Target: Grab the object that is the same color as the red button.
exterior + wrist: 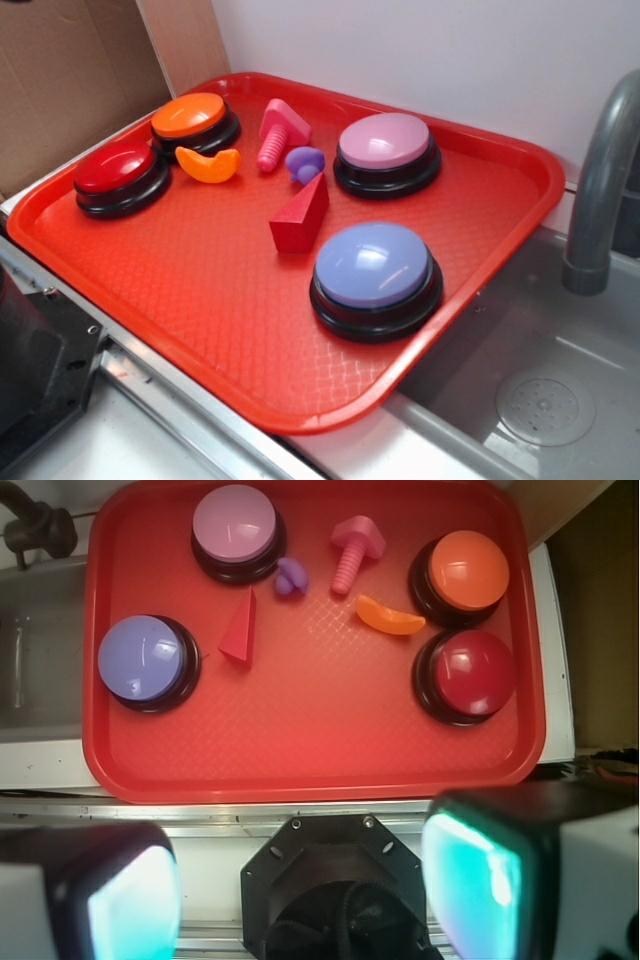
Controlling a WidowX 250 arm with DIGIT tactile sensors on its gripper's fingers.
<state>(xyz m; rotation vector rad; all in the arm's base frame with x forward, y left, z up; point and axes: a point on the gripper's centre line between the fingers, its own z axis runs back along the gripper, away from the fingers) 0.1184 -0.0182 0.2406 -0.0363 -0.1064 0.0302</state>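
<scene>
Claw (pixel 300 890) wide open, hanging above tray (pixel 300 750) edge w/ nothing held; red wedge (pixel 240 630) sits mid-tray btwn purple button (pixel 147 662) & pink button (pixel 236 527), red button (pixel 468 672) well apart.

Small solid red wedge block (pixel 300 218) (pixel 239 631), triangular face showing, lying near the middle of the red tray, slightly toward the sink-side half; free on all sides, touching nothing, matte and close in colour to the tray. Red button (pixel 119 176) (pixel 467 675), glossy round dome on a black circular base, sitting upright near the middle of the tray side farthest from the sink, well apart from the wedge.
</scene>
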